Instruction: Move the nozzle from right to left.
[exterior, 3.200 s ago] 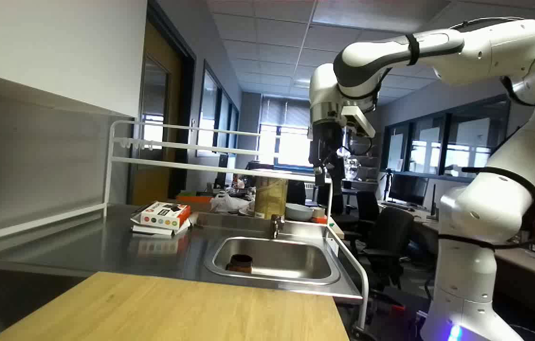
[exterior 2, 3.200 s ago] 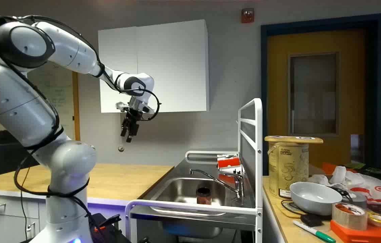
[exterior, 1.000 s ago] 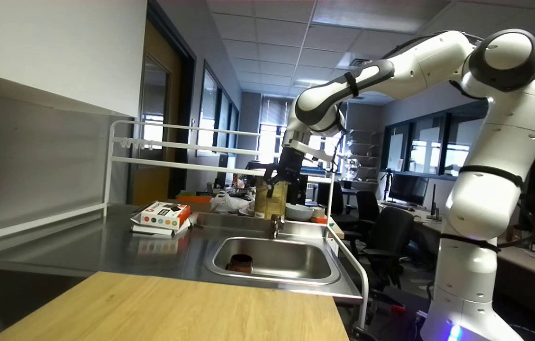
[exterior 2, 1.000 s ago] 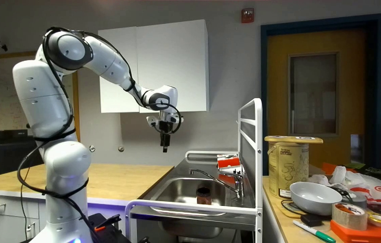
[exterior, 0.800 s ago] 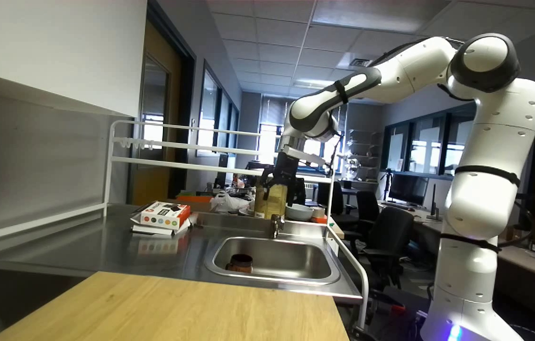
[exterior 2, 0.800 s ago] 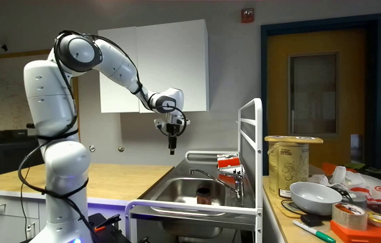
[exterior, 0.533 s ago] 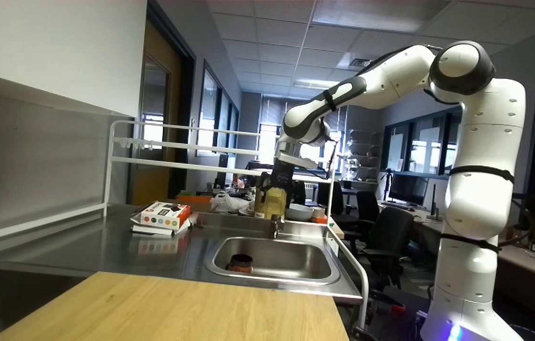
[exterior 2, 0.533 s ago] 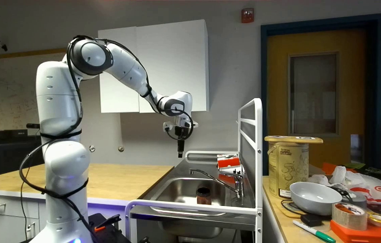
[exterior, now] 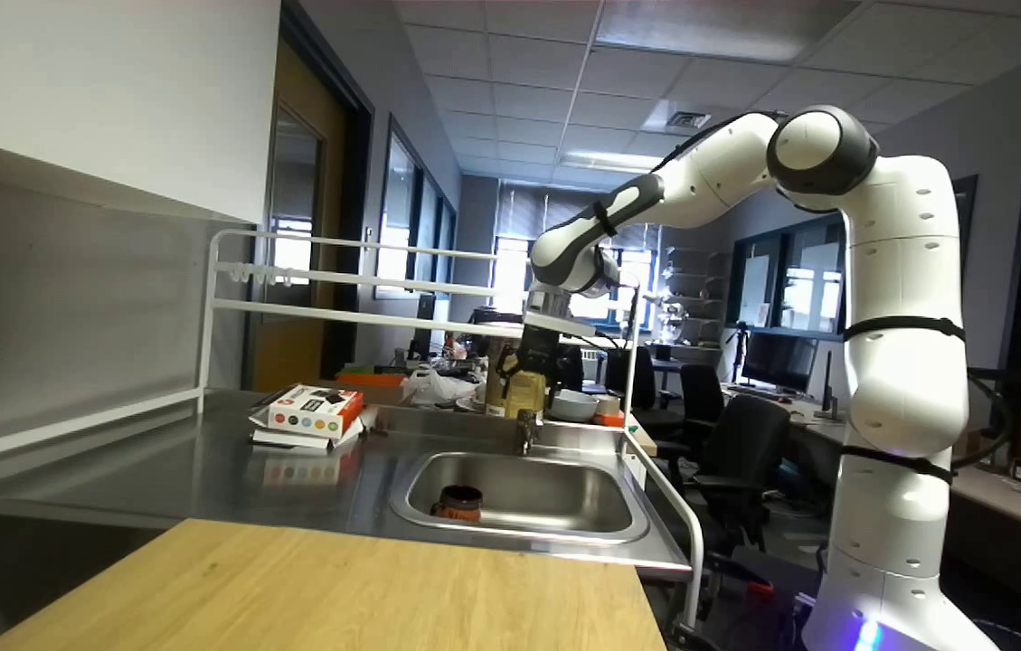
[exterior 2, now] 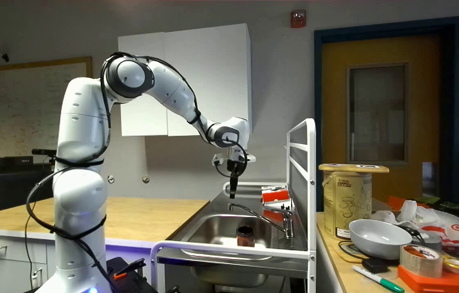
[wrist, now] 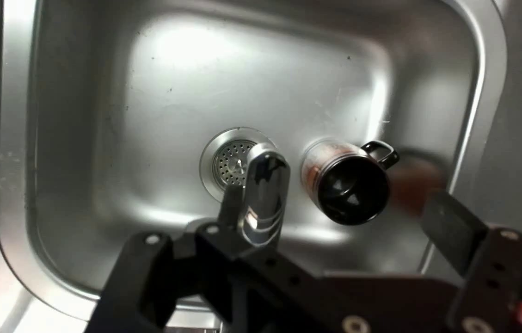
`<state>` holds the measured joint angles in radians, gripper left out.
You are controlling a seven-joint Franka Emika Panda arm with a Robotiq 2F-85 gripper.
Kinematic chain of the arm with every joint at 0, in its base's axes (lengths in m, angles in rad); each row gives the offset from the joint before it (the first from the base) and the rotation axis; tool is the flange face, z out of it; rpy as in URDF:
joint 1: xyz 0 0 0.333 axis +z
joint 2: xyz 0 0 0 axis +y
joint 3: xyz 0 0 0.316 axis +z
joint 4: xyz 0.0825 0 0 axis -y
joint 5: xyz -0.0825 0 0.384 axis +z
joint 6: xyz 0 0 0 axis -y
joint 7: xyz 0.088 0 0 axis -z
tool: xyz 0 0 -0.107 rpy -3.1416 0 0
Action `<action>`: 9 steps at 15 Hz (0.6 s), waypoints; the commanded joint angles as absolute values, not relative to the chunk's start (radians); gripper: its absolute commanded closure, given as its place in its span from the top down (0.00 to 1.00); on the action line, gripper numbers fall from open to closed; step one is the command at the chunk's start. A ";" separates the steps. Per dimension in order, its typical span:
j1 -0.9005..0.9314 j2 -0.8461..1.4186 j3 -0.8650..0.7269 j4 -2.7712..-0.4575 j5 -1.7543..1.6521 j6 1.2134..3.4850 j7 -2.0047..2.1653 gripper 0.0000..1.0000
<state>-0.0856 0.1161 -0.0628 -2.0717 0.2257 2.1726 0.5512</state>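
The white arm (exterior: 903, 389), bent high, arched over the steel sink (wrist: 187, 78). The gripper (exterior 2: 233, 194) pointed down, released, its fingers (wrist: 454, 230) spread wide apart. In the wrist view the nozzle (wrist: 266, 199) jutted over the sink, showing between those fingers, close by the one at that view's left; whether the two touched, I could not tell. To the nozzle's right there, a mug (wrist: 353, 189) sat upright in the sink. The drain (wrist: 231, 162) lay partly hidden behind the nozzle.
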 commanded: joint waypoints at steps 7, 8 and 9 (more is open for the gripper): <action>-0.084 0.357 -0.113 -1.888 0.244 2.119 0.576 0.75; -0.081 0.373 -0.115 -1.875 0.238 2.114 0.579 0.75; -0.080 0.386 -0.116 -1.863 0.237 2.107 0.581 0.67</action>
